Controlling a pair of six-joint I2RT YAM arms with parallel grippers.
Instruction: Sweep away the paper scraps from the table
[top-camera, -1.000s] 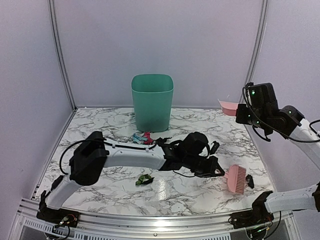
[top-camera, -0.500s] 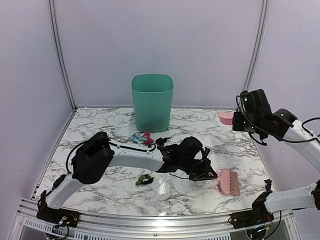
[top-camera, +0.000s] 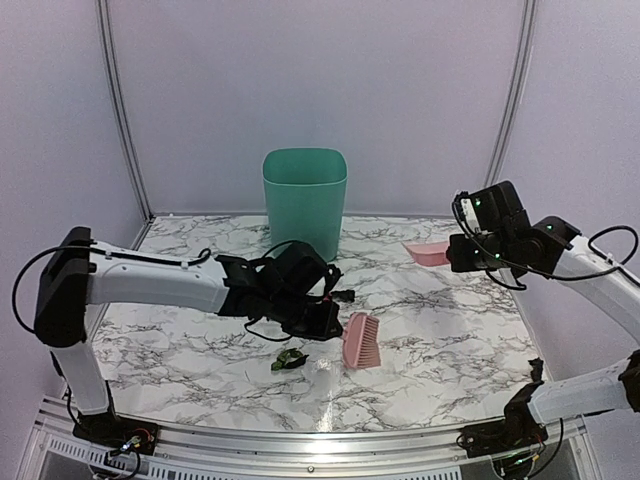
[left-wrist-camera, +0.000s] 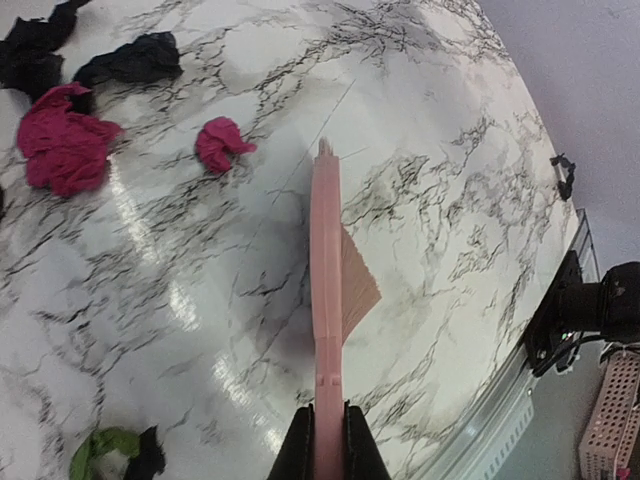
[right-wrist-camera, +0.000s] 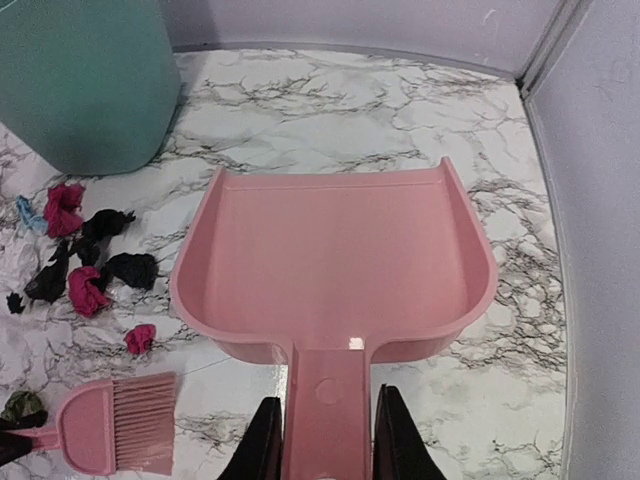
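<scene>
Basically a little booth: plain pale lavender back wall (top-camera: 320, 80), a matching left panel (top-camera: 50, 150) and right panel (top-camera: 590, 110), and thin metal uprights (top-camera: 122, 105) at the back corners. The surface (top-camera: 430, 330) is white marble-look with dark veins, with a metal rail (top-camera: 300, 432) along the near edge. Light from above leaves a bright glare spot (top-camera: 322, 372) on the glossy top near the front.

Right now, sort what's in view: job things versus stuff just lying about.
Job: paper scraps, table, brush, dustpan, probably the green bin.
Lying about: pink holed crate beyond the table's edge; one black bit lying apart, unclear.
</scene>
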